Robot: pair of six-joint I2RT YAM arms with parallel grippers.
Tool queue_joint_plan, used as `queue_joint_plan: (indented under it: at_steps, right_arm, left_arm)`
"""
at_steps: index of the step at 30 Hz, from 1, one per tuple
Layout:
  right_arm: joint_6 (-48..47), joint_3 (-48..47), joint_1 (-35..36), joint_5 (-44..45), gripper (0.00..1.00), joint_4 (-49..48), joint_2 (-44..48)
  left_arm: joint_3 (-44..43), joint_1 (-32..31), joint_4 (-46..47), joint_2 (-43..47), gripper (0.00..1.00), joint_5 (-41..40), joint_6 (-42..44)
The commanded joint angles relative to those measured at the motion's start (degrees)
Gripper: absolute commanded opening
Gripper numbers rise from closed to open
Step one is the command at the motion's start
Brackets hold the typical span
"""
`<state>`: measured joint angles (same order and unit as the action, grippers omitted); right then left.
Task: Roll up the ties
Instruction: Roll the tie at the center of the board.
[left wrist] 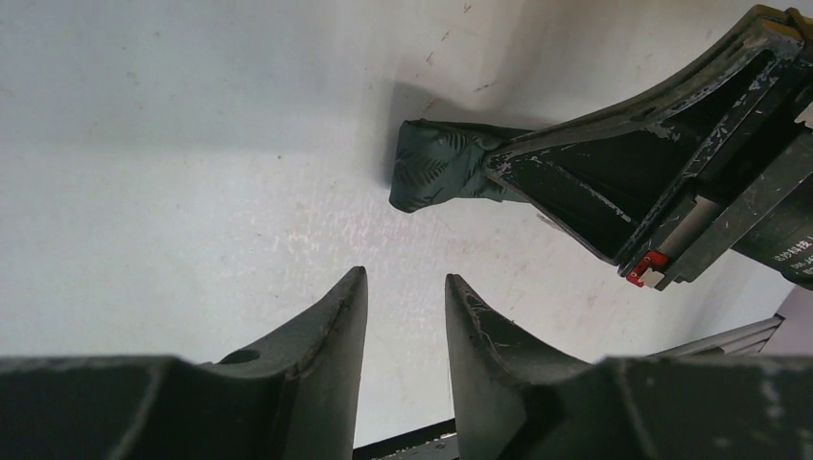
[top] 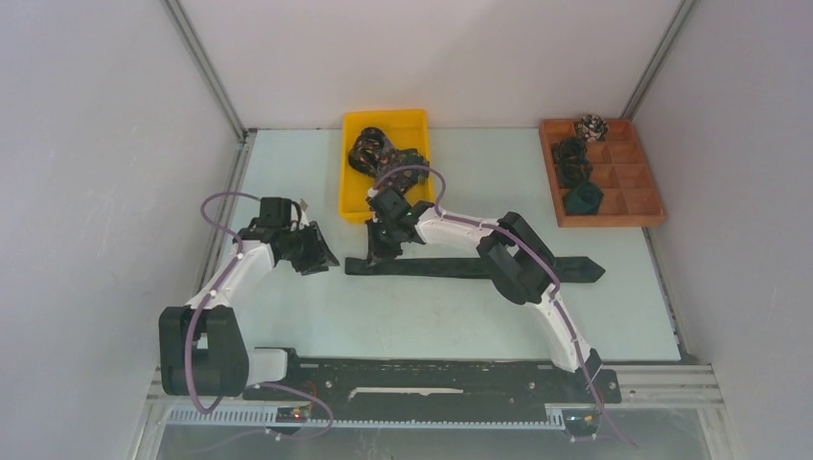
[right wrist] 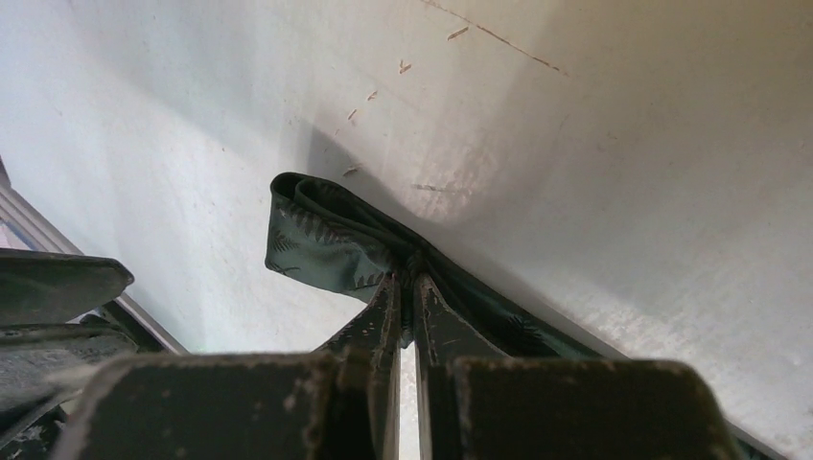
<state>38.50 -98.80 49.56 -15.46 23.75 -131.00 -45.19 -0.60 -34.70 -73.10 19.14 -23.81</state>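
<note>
Right wrist view: right pincer [right wrist: 406, 287] clamps the folded end of the tie [right wrist: 316, 240]; left pincer [left wrist: 406, 287] stands parted, empty, beside the tie. Roll tightly, edges aligned.

Dark green fern-print tie [top: 441, 268], stretched flat on table [top: 431, 321], one end folded

We are looking into a robotics lab test cell: a left arm [top: 240, 273] and a right arm [top: 561, 326] bolted to a black rail [top: 431, 379] at the edge of a pale bench [top: 431, 316], boxed in by plain white panels [top: 96, 144] on aluminium framing [top: 204, 67], with a yellow bin [top: 347, 168] and a wooden compartment tray [top: 614, 220] set out.
</note>
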Motion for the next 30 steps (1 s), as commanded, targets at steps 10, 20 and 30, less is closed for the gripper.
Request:
queue_joint_plan:
  at_steps: [10, 20, 30]
  right_arm:
    - [1.13, 4.21, -0.87, -2.38, 0.0, -4.79, 2.15]
    - [0.86, 6.74, -1.44, -2.82, 0.0, -5.99, 2.7]
    - [1.18, 7.23, -1.53, -3.48, 0.0, -6.98, 2.36]
  left_arm:
    - [0.19, -1.75, 7.34, -5.42, 0.43, 2.07, -4.58]
    - [2.66, -3.34, 15.49, -9.01, 0.43, 1.61, -9.47]
    - [2.39, -3.88, 16.85, -12.78, 0.43, -0.58, -10.27]
